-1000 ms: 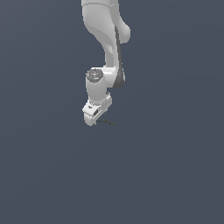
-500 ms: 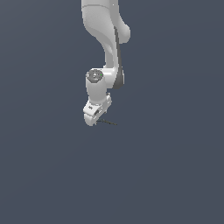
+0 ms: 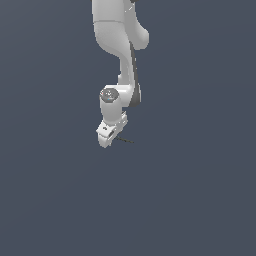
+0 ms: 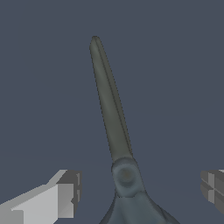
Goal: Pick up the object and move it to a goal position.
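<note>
A flat, uniform slate-grey table fills the exterior view on every side of the gripper, plain and unmarked, with no edge showing. The wrist view shows the same grey surface spread below and beyond the gripper, evenly lit and without texture. Nothing else stands or lies on it apart from the task's own item.

White Panda arm
Rounded glossy white links are showing dark joint seams; blocky end effector fingers are pale grey.
</note>
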`<state>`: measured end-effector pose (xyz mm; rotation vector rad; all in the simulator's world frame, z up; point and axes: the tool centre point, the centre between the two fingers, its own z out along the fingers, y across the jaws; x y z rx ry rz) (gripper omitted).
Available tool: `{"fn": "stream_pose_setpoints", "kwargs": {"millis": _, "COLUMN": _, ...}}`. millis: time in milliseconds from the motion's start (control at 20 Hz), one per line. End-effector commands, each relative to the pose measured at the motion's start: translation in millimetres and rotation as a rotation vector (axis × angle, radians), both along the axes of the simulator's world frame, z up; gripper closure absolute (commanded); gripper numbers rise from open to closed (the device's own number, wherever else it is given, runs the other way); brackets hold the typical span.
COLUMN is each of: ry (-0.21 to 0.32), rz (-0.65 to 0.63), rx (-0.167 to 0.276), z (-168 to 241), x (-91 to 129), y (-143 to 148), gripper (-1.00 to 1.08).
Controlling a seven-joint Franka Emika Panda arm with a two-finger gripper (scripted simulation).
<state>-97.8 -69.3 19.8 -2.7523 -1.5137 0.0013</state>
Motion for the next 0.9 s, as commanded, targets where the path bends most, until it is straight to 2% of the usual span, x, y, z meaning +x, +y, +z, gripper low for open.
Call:
{"fn": "stream_pose_setpoints", "kwargs": {"millis": 0, "ry": -0.001, "rz": 0.0, "rx": 0.0, "z": -7.8, "x": 0.3, "y": -0.2, "gripper": -0.92}}
{"fn": "stream_pose_setpoints", "kwargs": {"millis": 200, "ry": -0.001, "rz": 0.001, "rx": 0.0, "z": -11.9, "x": 0.5, "y": -0.1, "gripper": -0.92}}
{"fn": "stream_pose_setpoints", "kwargs": {"millis": 250, "ry": -0.001, "rz": 0.001, "rx": 0.0, "z": -11.9, "x": 0.5, "y": -0.1, "gripper": 1.08}}
{"fn": "stream_pose_setpoints", "kwargs": {"millis": 850, "ry": -0.002, "rz": 0.007, "rx": 0.001, "z": -10.2, "x": 0.9, "y": 5.2, "gripper": 1.08}}
